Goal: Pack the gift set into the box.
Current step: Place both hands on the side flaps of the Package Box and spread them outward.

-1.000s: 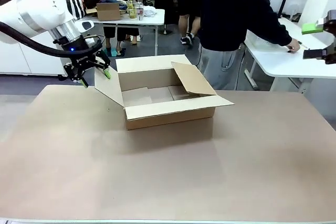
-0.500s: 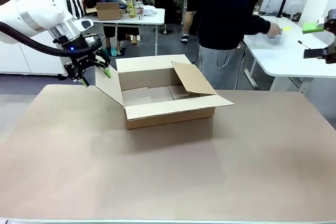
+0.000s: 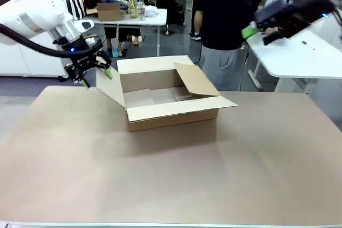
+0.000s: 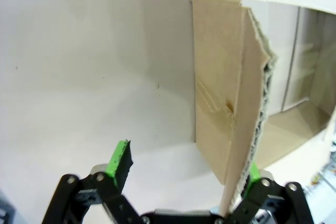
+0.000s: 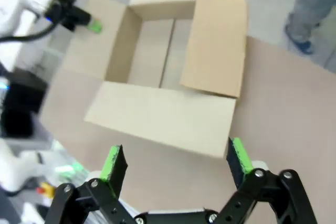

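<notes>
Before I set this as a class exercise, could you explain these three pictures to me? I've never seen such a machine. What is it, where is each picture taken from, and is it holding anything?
These are two white robot arms, each ending in a black two-fingered gripper with green pads. The wide picture comes from a fixed camera looking across the brown table at a person standing on the far side. The other two come from cameras on the wrists, looking along the fingers. On the table stands an open cardboard box. The left gripper is open, with the box's left flap between its fingers. The right gripper hangs open above the box, holding nothing.
</notes>
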`<state>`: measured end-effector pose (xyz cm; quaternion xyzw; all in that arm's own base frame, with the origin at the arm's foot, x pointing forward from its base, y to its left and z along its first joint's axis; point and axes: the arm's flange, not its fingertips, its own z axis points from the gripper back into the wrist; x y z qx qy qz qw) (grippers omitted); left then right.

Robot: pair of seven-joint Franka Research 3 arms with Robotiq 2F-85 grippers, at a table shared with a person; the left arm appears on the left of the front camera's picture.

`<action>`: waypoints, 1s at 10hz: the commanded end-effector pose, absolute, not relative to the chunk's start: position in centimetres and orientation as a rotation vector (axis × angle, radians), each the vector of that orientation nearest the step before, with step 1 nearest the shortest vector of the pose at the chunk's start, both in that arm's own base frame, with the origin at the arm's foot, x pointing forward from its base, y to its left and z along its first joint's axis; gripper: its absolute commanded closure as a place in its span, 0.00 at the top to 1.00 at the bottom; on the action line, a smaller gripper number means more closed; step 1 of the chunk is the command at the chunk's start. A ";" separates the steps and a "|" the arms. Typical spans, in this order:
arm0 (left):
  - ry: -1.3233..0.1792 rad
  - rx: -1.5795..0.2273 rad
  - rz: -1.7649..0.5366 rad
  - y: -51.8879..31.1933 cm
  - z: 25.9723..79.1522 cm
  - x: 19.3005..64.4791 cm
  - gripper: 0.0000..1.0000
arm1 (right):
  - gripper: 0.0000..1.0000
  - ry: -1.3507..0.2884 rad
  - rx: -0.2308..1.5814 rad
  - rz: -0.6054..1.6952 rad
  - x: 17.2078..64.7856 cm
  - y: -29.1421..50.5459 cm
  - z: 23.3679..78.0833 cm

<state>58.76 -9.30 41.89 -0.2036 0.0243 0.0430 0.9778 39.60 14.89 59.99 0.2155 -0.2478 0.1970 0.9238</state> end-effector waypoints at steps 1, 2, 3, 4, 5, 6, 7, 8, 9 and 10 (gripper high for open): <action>0.051 -0.390 0.087 -9.4 41.9 58.6 1.00 | 1.00 -0.401 0.212 0.511 45.8 18.5 58.8; 0.051 -0.390 0.087 -9.4 41.9 58.6 1.00 | 1.00 -0.370 0.182 0.582 46.3 21.4 57.6; 0.051 -0.390 0.087 -9.4 41.9 58.6 1.00 | 1.00 -0.351 0.168 0.634 46.4 23.6 56.7; 0.051 -0.390 0.087 -9.4 41.9 58.6 1.00 | 1.00 -0.351 0.158 0.668 45.6 24.3 56.0; 0.051 -0.390 0.087 -9.4 41.9 58.6 1.00 | 1.00 -0.361 0.194 0.615 46.4 23.0 55.2; 0.051 -0.390 0.087 -9.4 41.9 58.6 1.00 | 1.00 -0.361 0.194 0.615 46.4 23.0 55.2; 0.051 -0.390 0.087 -9.4 41.9 58.6 1.00 | 1.00 -0.342 0.170 0.668 46.5 24.6 54.4; 0.051 -0.390 0.087 -9.4 41.9 58.6 1.00 | 1.00 -0.212 -0.003 0.690 47.7 28.2 54.5; 0.051 -0.390 0.087 -9.4 41.9 58.6 1.00 | 1.00 -0.156 -0.115 0.752 50.6 33.2 53.7; 0.051 -0.390 0.087 -9.4 41.9 58.6 1.00 | 1.00 -0.148 -0.137 0.759 52.5 35.4 53.2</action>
